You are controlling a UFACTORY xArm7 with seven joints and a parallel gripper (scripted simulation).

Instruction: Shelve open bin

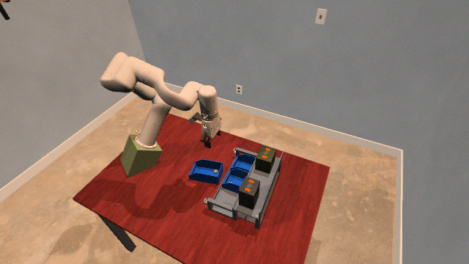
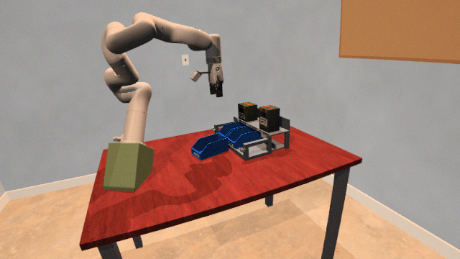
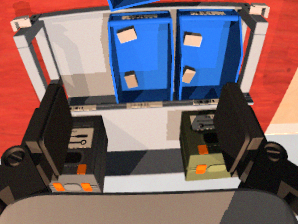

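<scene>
The loose blue bin (image 1: 206,171) (image 2: 209,147) stands level on the red table (image 1: 165,220) (image 2: 180,201), just in front of the grey shelf (image 1: 269,180) (image 2: 277,132) (image 3: 143,125). A small pale part (image 1: 215,170) lies in it. Two blue bins (image 1: 243,162) (image 2: 244,136) (image 3: 206,52) stand side by side on the shelf with parts in them. The free place (image 1: 223,199) (image 2: 256,149) (image 3: 75,52) is the bare end bay beside them. My gripper (image 1: 207,142) (image 2: 216,91) (image 3: 143,102) is open and empty, high above the table and looking down over the shelf.
Two dark boxes with orange marks (image 1: 265,158) (image 1: 249,192) (image 2: 247,111) (image 2: 269,118) stand on the shelf's upper board. The arm's olive base block (image 1: 139,158) (image 2: 127,165) stands on the table's far side from the shelf.
</scene>
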